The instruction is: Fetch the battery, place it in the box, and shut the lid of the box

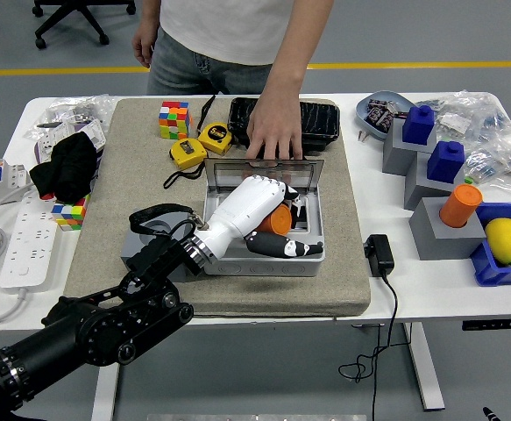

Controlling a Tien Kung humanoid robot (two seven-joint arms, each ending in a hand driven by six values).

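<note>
The left robot hand (264, 219) reaches into the open grey box (312, 235) on the mat (124, 175), its fingers curled around the orange battery (279, 219), which sits just inside the box. A person's hand (275, 132) presses on the box's raised lid (268, 171).

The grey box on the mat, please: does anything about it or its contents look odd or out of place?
Nothing looks damaged or spilled. The grey box sits square, its lid open with a person's hand on its edge, while the left hand holds an orange battery inside it.
</note>
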